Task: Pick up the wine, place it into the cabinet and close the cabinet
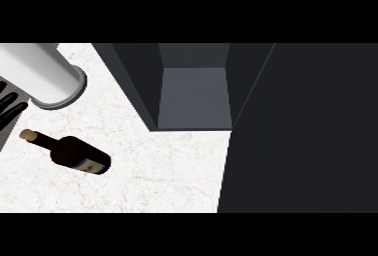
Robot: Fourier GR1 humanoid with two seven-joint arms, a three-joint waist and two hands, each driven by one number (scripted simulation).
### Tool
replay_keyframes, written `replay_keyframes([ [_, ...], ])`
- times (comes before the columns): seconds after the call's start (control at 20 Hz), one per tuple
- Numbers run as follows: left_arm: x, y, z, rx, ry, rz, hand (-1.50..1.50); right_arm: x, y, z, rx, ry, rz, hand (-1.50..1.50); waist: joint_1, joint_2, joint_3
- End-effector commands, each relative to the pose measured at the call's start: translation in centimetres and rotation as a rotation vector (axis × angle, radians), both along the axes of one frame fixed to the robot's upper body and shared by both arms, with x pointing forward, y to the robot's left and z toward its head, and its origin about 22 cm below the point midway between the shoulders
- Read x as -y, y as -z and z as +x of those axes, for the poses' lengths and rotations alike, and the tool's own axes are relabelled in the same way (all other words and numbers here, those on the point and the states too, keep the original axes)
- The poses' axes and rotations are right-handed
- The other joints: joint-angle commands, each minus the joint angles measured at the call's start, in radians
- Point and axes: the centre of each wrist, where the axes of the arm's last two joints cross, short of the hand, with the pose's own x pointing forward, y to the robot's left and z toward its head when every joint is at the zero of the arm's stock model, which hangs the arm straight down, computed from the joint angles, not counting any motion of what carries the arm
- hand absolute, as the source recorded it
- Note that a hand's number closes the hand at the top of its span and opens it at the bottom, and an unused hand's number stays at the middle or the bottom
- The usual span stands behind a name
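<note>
Head view, single frame.

- White marble-patterned counter (pixel 162 170) fills the left and middle of the view.
- Dark glass wine bottle (pixel 71 152) with a tan cork and a small label near its base: on the counter, left side, nearer than the cabinet and well apart from it. The neck points to the far left and the base to the near right. Whether it stands upright or lies on its side cannot be told from this angle.
- Dark grey cabinet (pixel 140 85): on the counter at the far middle, open. A lighter grey inner surface shows between its two dark side walls, with nothing on it.
- Cabinet door (pixel 303 130): a broad dark panel swung open, covering the right side of the view from far to near.
- Object standing on the counter: a pale cylinder across the far-left corner, ringed end toward the counter.
- Left hand (pixel 9 107): black, cut off by the left edge, just far-left of the bottle's cork and apart from it. Open or closed: cannot tell; nothing is seen in it.
- The bottle is free of any hand.
</note>
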Motion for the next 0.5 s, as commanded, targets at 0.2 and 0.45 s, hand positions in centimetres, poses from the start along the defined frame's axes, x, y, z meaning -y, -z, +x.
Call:
replay_keyframes([
  [0.2, -1.3, 5.7, -0.8, -0.060, -0.018, 0.035, -1.50, 0.2, -1.3, -2.3, 0.021, -0.066, 0.031, -1.50, 0.006, -0.001, 0.000],
  [0.45, -2.0, 6.6, 1.5, -0.062, -0.041, 0.049, -1.50, -0.3, -0.6, -3.3, 0.036, -0.065, 0.029, -1.50, -0.001, 0.001, 0.000],
])
